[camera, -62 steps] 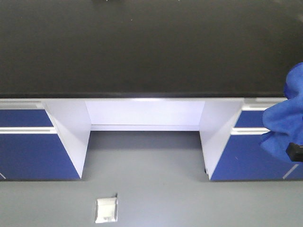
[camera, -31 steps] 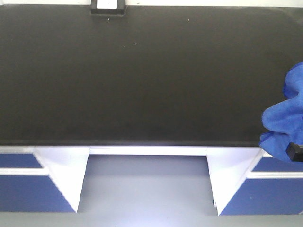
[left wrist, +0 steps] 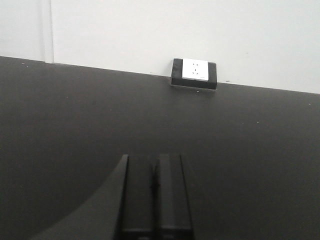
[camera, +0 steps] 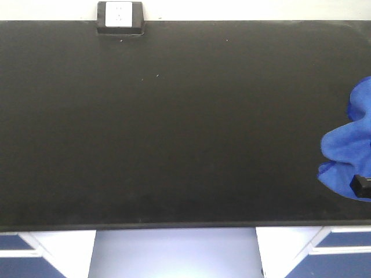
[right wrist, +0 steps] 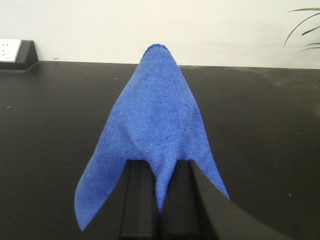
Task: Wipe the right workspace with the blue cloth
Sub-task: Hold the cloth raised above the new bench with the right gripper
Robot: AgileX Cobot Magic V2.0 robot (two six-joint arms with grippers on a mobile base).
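The blue cloth [right wrist: 152, 115] hangs bunched from my right gripper [right wrist: 159, 167], whose jaws are shut on a fold of it. In the front view the blue cloth [camera: 348, 153] shows at the far right edge, over the right workspace [camera: 174, 127], a wide matte black benchtop; a black bit of the right gripper [camera: 360, 186] pokes out below it. My left gripper [left wrist: 155, 170] is held over the black benchtop [left wrist: 75, 125] with its jaws shut together and nothing between them.
A small black outlet box [camera: 120, 18] with a white face sits at the benchtop's back edge against the white wall; the outlet box [left wrist: 194, 73] also shows in the left wrist view. Blue cabinet doors [camera: 14, 266] and a white knee recess lie below the front edge. Plant leaves [right wrist: 305, 30] stand far right.
The front view has shifted forward over the bench: the benchtop now fills the frame, the outlet box has come into view, and the cabinets have slid to the bottom. The cloth stays at the right edge.
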